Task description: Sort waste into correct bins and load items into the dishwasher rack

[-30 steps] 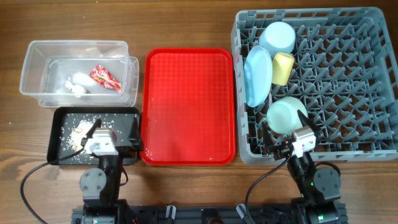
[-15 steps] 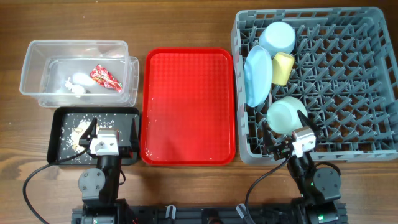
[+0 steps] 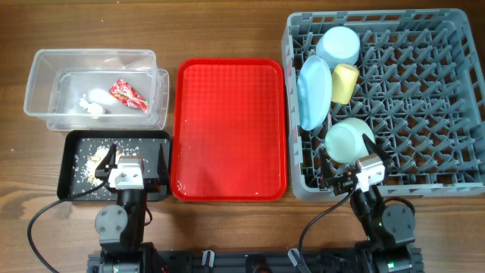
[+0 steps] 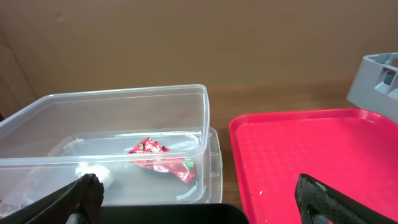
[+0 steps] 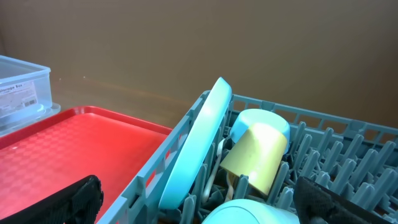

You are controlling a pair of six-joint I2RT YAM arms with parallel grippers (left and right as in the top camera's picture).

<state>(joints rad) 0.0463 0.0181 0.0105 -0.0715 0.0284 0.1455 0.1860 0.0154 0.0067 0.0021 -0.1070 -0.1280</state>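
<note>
Both claws apart, holding nothing: left gripper (image 3: 135, 161) over black tray (image 3: 76, 139) of food scraps (image 3: 97, 158), right gripper (image 3: 350, 168) at dishwasher rack (image 3: 424, 98) beside pale green bowl (image 3: 348, 139); snack wrapper (image 3: 129, 94) in clear tub (image 3: 42, 68); sorting looks complete, so lift straight up and avoid the bowl.

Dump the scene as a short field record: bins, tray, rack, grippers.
clear tub: red wrapper, white tissue bits inside
black tray: crumbs inside
red tray: between black tray and rack
rack: blue plate on edge, blue bowl, yellow cup, green bowl
left gripper: open, holding nothing, over black tray
right gripper: open, holding nothing, over rack's near edge
</note>
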